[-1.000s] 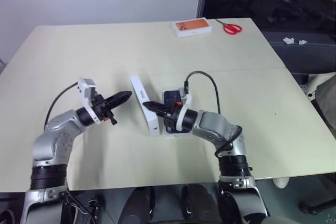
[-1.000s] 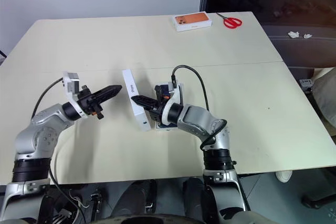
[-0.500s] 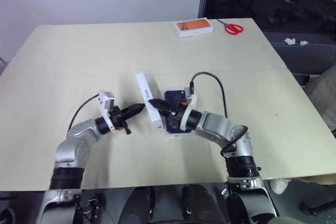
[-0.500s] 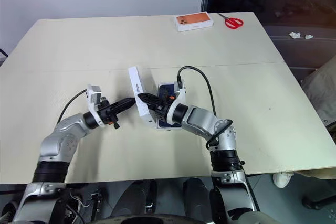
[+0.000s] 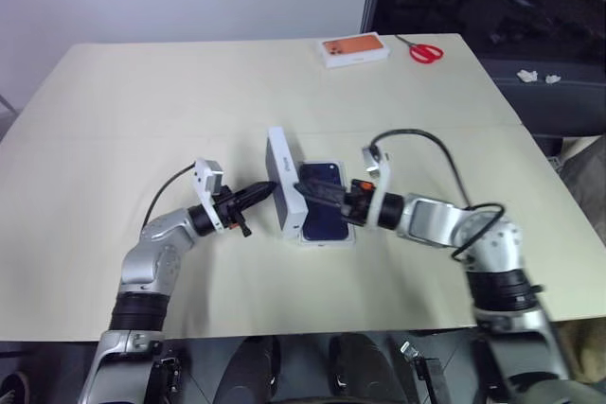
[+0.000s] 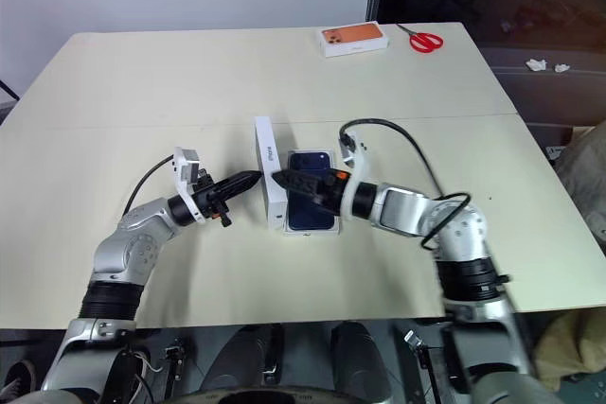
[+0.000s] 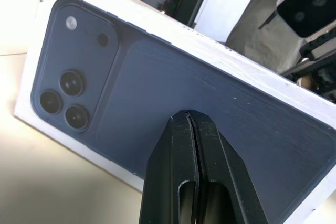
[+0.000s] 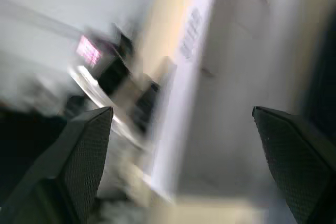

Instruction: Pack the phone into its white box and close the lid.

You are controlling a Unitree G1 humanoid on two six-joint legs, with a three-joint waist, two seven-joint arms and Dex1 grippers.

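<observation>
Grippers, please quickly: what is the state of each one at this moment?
Left gripper: closed, holding nothing, tip at the lid's printed face.
Right gripper: open, holding nothing.

left arm: I reach it forward and inward, forearm low, elbow bent.
left gripper [image 5: 263, 193]: my two black fingers [image 7: 195, 182] are pressed tight together, tips pointing toward my right side.
right arm: I stretch it inward, forearm nearly level.
right gripper [image 6: 289, 181]: my fingers [image 8: 79, 156] are spread wide apart, tips pointing toward my left gripper.
</observation>
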